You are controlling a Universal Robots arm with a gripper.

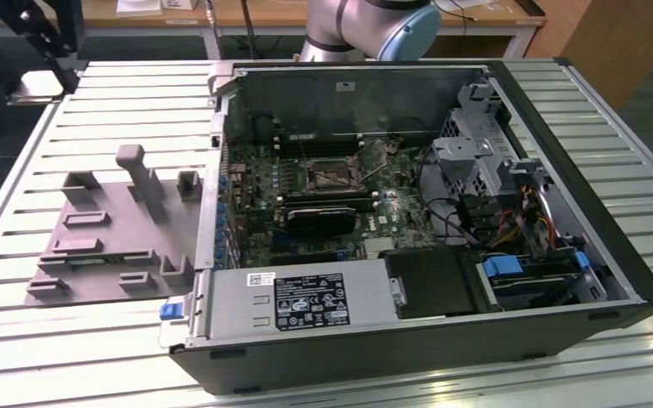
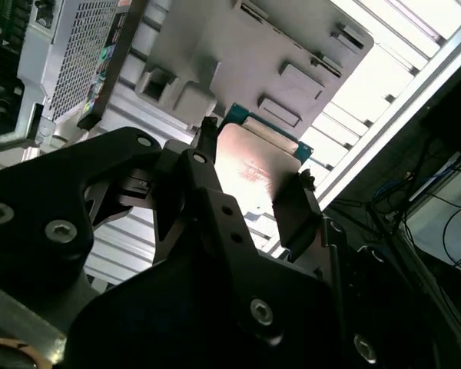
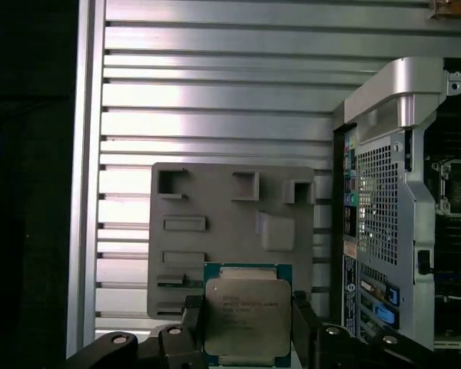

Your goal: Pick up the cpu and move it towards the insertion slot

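The hand (image 3: 248, 309) is closed on the cpu (image 3: 247, 323), pinched between its 2 fingers (image 3: 303, 323) by opposite edges.

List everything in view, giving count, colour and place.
chip: one, silver-grey with a blue-green rim, held in the end effector.
socket: one, shiny frame and dark centre, inside the case.
case: one, black, open, lying on the table.
plate: one, grey with raised blocks, on the table at the exterior view's left of the case.
card: one, black, inside the case beside the socket.
power supply: one, silver, at the case's near edge in the exterior view.
table: one, silver, slatted, under the case and plate.
robot arm: one, grey and blue, beyond the case in the exterior view.
end effector: one, black, shut on the chip.
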